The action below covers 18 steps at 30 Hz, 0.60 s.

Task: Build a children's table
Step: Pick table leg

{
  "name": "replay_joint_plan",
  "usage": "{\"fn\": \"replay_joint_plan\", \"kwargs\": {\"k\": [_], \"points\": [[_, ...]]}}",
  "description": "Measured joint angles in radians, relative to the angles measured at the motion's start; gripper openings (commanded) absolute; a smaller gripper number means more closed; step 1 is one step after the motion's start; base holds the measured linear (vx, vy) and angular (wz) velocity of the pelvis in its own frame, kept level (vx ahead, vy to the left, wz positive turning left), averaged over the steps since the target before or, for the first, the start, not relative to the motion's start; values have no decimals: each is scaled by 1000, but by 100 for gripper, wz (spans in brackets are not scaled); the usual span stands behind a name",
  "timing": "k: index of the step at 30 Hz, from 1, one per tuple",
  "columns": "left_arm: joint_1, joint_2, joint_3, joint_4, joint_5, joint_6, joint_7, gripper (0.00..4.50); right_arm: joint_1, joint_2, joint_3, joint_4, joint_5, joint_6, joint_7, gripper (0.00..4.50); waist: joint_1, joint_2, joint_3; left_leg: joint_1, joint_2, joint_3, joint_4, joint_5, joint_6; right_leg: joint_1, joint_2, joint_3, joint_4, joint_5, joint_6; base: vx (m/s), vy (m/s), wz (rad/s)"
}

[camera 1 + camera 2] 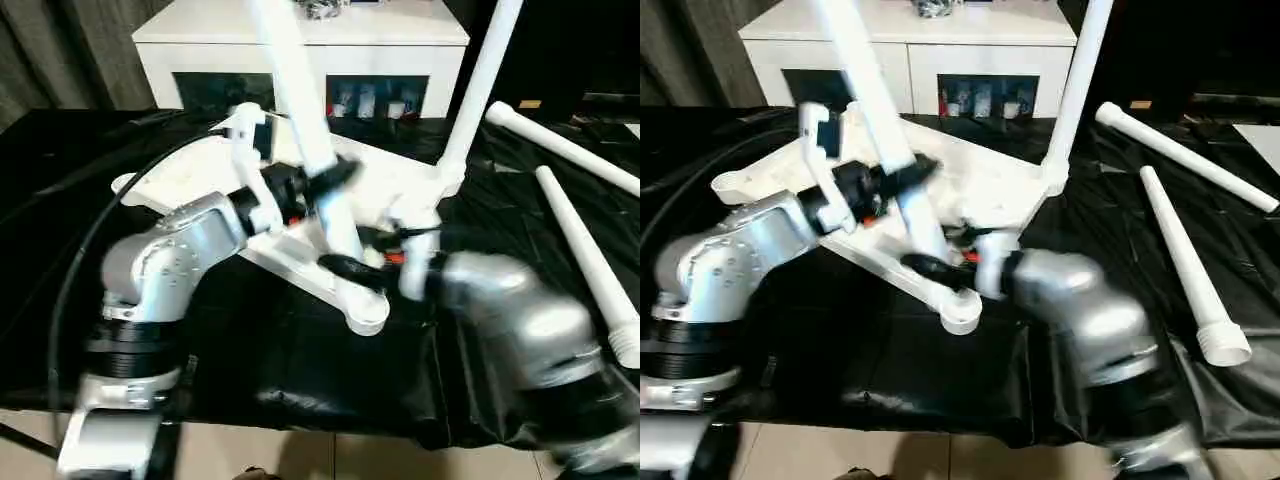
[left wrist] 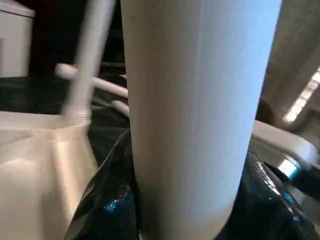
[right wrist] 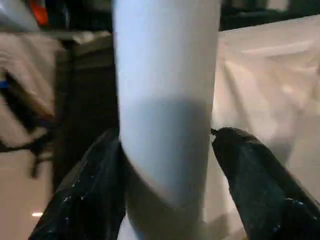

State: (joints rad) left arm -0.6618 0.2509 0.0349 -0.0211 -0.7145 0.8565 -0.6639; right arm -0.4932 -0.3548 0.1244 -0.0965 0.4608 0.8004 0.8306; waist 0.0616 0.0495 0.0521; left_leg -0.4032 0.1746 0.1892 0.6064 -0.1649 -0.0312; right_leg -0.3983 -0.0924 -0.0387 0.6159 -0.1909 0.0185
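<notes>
Upside down on the black sheet (image 1: 300, 380): the white table top (image 1: 985, 190), ribbed underside up, tilted so the near corner socket (image 1: 961, 312) points toward the robot. Rising from just above that near socket, leaning away and to the robot's left: one white leg (image 1: 875, 120), clamped by both claws. Left gripper (image 1: 315, 190) closed around the leg partway up its shaft, black fingers (image 2: 107, 200) pressed to either side of the tube in the left wrist view. Right gripper (image 1: 360, 265) closed on the same leg lower down, near the socket, black fingers (image 3: 250, 175) hugging both flanks of the tube in the right wrist view. Cannot tell whether the leg's foot is fully seated in the socket.

Beyond the right gripper, at the far right corner of the top: a second leg (image 1: 1080, 85) standing upright in its socket. Well to the right of the right gripper, lying loose on the black sheet: two more legs, the nearer one (image 1: 1185, 265) with its wide end toward the robot, the farther one (image 1: 1185, 155) angled across behind it, not touching the top.

Behind the table top, past both grippers: a white cabinet (image 1: 300, 55) with glass doors and small objects inside, too small to make out. Silver forearms in the foreground on both sides, a black cable (image 1: 75, 260) looping beside the left arm.
</notes>
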Motion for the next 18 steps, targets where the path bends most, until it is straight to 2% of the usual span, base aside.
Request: {"fn": "replay_joint_plan", "kwargs": {"k": [4, 6, 7, 14, 18], "points": [[-9, 17, -21, -3, -22, 10, -66, 184, -22, -14, -13, 0, 60, 80, 41, 302, 0, 0, 0, 1, 0, 0, 0, 0, 0, 0, 0, 0, 2, 0, 0, 0, 0, 0], [-12, 23, -22, -2, -29, 10, -85, 184, -23, -25, -17, 0, 81, 113, 53, 274, 0, 0, 0, 1, 0, 0, 0, 0, 0, 0, 0, 0, 2, 1, -1, 0, 0, 0], [-14, 27, -22, -1, -29, 10, -92, 184, -24, -31, -17, 0, 91, 127, 58, 274, 0, 0, 0, 1, 0, 0, 0, 0, 0, 0, 0, 0, 2, 1, -1, 0, 0, 0], [-16, 31, -23, 8, -35, 15, -122, 184, -26, -62, 5, -21, 107, 168, 84, 212, 2, -1, -1, 1, 0, 0, 1, 0, -1, 0, 0, 0, 1, 1, -1, 0, 0, 0], [-16, 33, -23, 14, -36, 16, -129, 184, -26, -63, 11, -25, 108, 170, 83, 198, 2, -2, -1, 1, 0, 0, 1, 0, -1, 0, 0, 0, 1, 1, -1, 0, 0, 0]]}}
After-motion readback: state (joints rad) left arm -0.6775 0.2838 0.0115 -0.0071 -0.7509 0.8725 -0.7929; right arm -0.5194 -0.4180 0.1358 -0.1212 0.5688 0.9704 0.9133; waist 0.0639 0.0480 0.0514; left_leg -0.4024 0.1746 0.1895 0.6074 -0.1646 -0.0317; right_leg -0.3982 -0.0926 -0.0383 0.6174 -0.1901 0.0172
